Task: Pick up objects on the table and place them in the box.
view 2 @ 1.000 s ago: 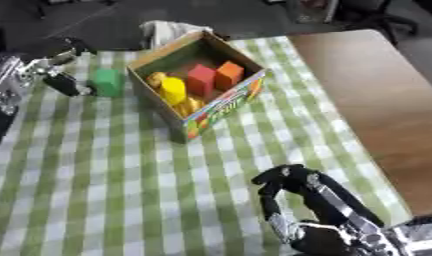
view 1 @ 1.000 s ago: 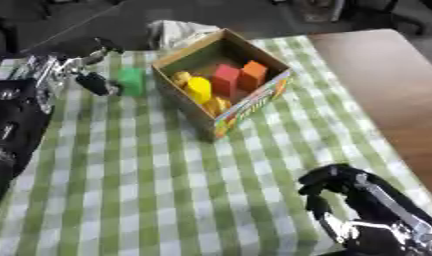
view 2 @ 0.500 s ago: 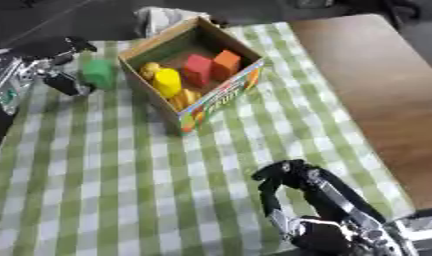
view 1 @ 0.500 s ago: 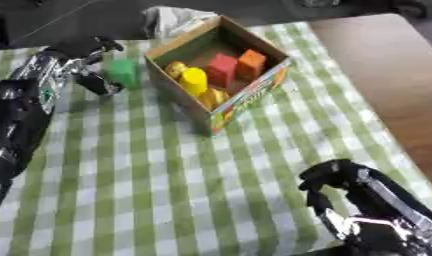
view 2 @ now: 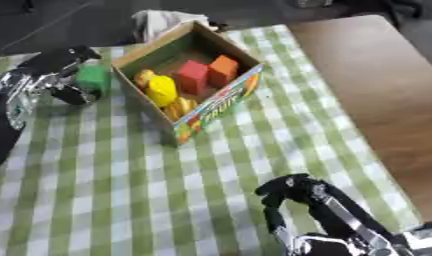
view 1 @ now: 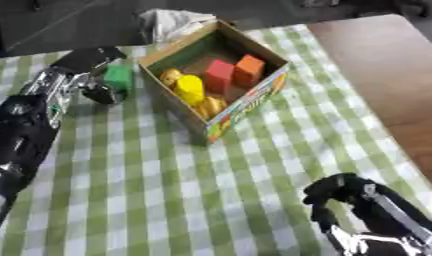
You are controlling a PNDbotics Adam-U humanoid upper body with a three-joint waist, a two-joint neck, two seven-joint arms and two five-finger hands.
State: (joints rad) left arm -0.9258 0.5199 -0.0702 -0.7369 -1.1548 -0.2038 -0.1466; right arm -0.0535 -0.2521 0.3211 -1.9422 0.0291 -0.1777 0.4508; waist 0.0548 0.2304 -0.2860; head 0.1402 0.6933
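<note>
While partly hiding it, left hand pinches green block.

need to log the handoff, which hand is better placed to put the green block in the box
Left. The left hand already has its fingers around the green block, right beside the box. The right hand sits low near the bottom edge, far from both.

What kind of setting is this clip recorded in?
Probably an indoor lab or office set up for a sorting demo: a wooden table partly covered by a green checked cloth, a cardboard box of coloured blocks, and a dark floor behind.
</note>
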